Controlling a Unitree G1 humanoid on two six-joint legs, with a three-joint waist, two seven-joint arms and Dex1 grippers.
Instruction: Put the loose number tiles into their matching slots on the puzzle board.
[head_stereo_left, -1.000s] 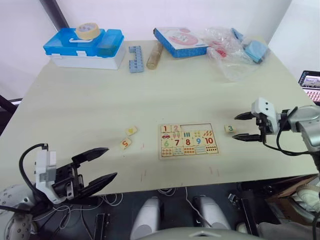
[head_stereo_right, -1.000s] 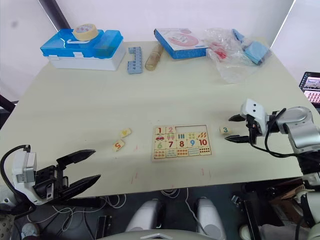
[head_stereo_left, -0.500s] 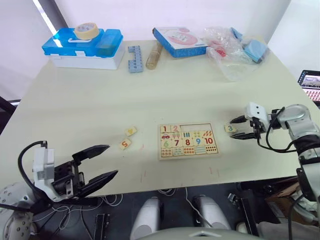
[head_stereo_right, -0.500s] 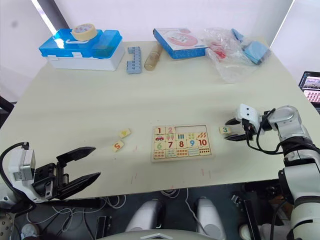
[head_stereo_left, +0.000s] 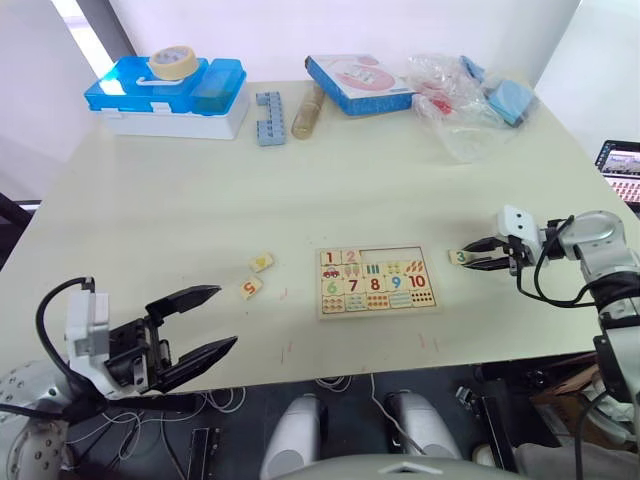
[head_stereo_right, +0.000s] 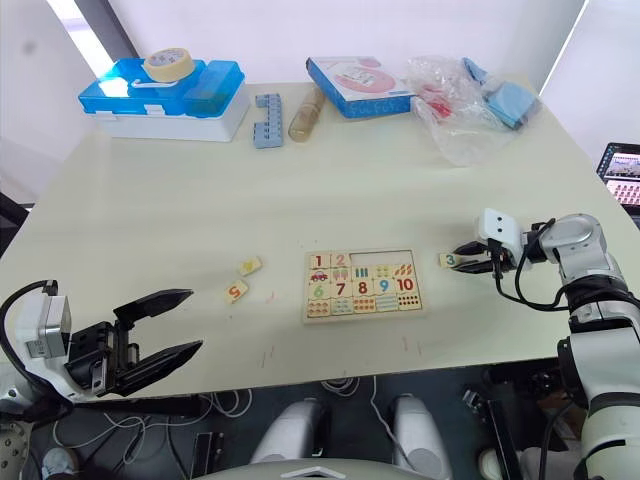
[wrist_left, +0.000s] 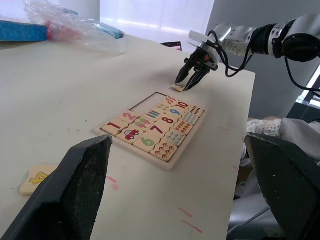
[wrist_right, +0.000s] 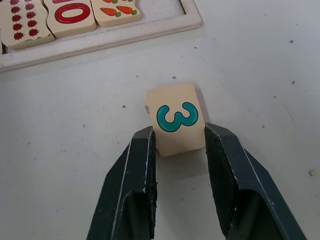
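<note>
You have the table (head_stereo_left: 180, 210) as the widest thing before you, pale and nearly bare in its middle. At about 11 o'clock on it sits a blue-lidded box (head_stereo_left: 170, 95) with a roll of tape (head_stereo_left: 173, 62) on top. At 12 o'clock lie a blue brick strip (head_stereo_left: 270, 117) and a blue-edged flat box (head_stereo_left: 360, 84), and at 1 o'clock a crumpled clear bag (head_stereo_left: 468, 100).

The puzzle board (head_stereo_left: 376, 281) lies flat just past centre toward 5 o'clock, most slots filled, with a bare stretch along its far row toward the right.

Your left gripper (head_stereo_left: 203, 325) hovers off the near edge at 7 o'clock, jaws spread wide, holding nothing and touching nothing.

Your right gripper (head_stereo_left: 478, 254) is low at the table at 3 o'clock, just beside the board's right end. Its fingers (wrist_right: 142, 165) have closed in on the 3 tile (wrist_right: 174, 118), one against each side of the tile's near half; the tile looks to lie on the table, apart from the board.

Two more loose tiles rest left of the board, near each other: the 5 tile (head_stereo_left: 251, 287) and, just beyond it, the yellow-marked tile (head_stereo_left: 262, 262).
</note>
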